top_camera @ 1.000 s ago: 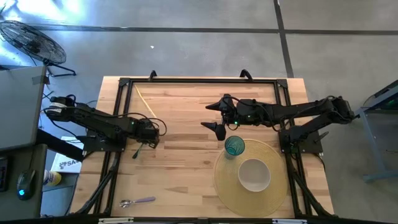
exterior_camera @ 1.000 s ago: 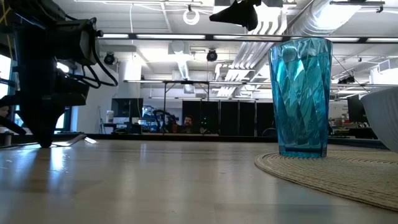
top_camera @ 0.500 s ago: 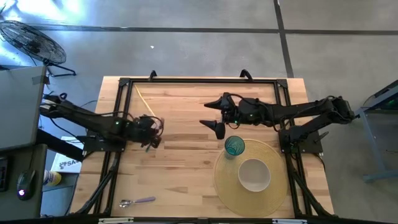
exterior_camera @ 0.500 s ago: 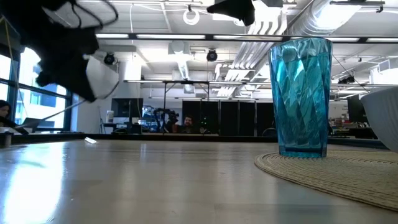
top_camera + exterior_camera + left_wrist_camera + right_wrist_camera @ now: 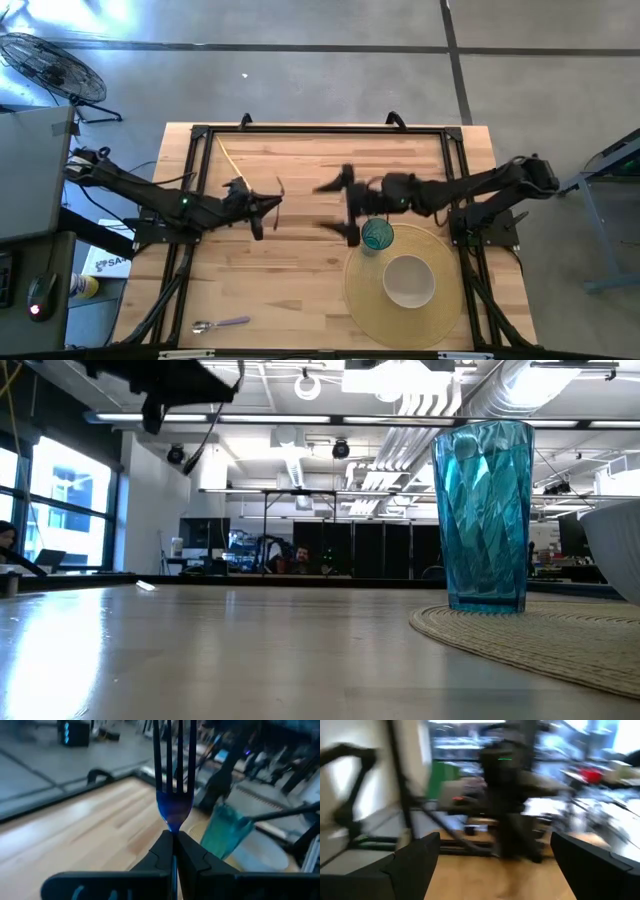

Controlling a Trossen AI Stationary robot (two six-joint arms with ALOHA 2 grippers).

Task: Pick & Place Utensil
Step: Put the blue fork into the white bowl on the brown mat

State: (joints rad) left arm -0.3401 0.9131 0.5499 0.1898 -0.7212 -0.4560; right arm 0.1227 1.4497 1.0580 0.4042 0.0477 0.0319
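From above, the wooden tabletop (image 5: 300,260) carries a round woven placemat (image 5: 360,290) toward its right front, with a white bowl (image 5: 409,281) on it and a teal tumbler (image 5: 377,235) at the mat's rear edge. A spoon (image 5: 220,323) lies alone near the front left corner, well apart from both arms, and a thin yellow stick (image 5: 232,163) lies along the rear left. The left end effector (image 5: 270,205) reaches in over the middle left of the tabletop; something thin sticks out of it, too small here to identify. The right end effector (image 5: 340,207) hangs just beside the tumbler with its fingers spread wide, blurred by motion. At table height the tumbler (image 5: 482,515) stands upright on the placemat (image 5: 540,635), the bowl (image 5: 615,550) is cut off at the right edge, and the dark left gripper shows at the top left, a thin utensil at its fingertips. In the left wrist view the left end effector (image 5: 172,845) is pressed together on the handle of a fork (image 5: 173,795), tines pointing away from the wrist, raised above the tabletop (image 5: 90,830), the tumbler (image 5: 225,830) and the other arm smeared beyond it. The right wrist view shows the right end effector (image 5: 492,860) with fingers far apart and a dark arm ahead, all heavily blurred.
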